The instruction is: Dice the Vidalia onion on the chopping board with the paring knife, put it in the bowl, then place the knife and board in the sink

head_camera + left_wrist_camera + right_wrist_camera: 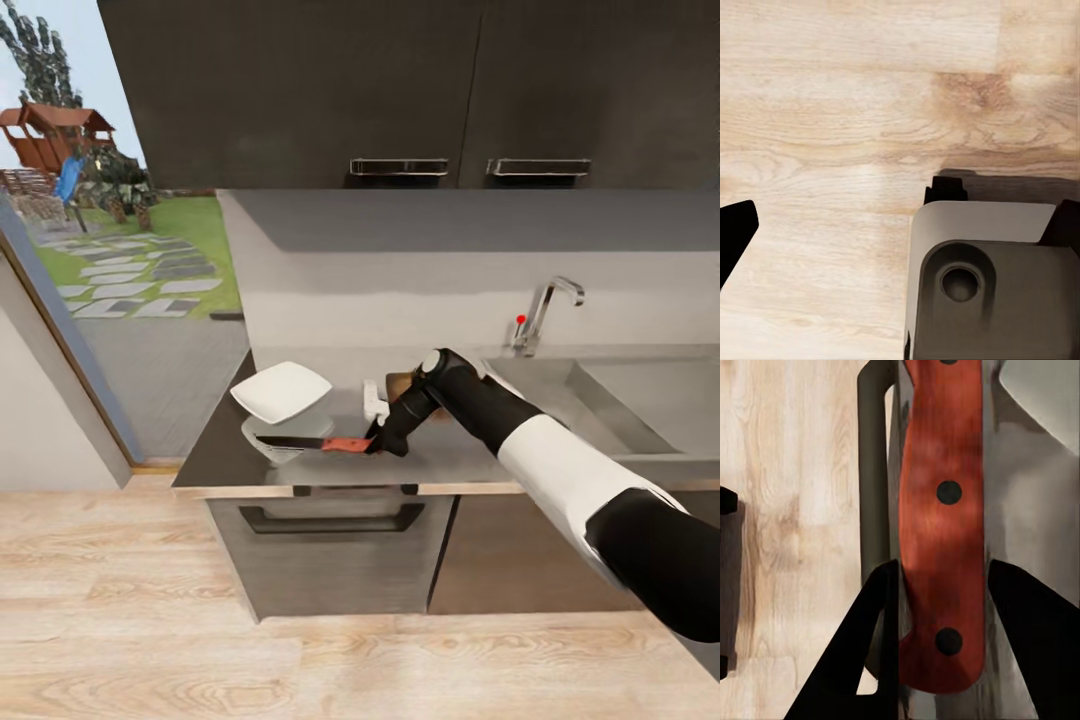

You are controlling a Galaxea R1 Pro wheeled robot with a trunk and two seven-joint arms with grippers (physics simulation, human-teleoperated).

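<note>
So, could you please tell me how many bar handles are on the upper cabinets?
2: one handle on the left door, one handle on the right door, side by side above the sink area.

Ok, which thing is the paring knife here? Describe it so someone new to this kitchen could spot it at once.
Start at the grey countertop left of the sink. At its front edge the right gripper grips a small knife beside the white bowl. That paring knife is the only thing there with a red-orange handle and a dark blade, which points toward the bowl.
</note>
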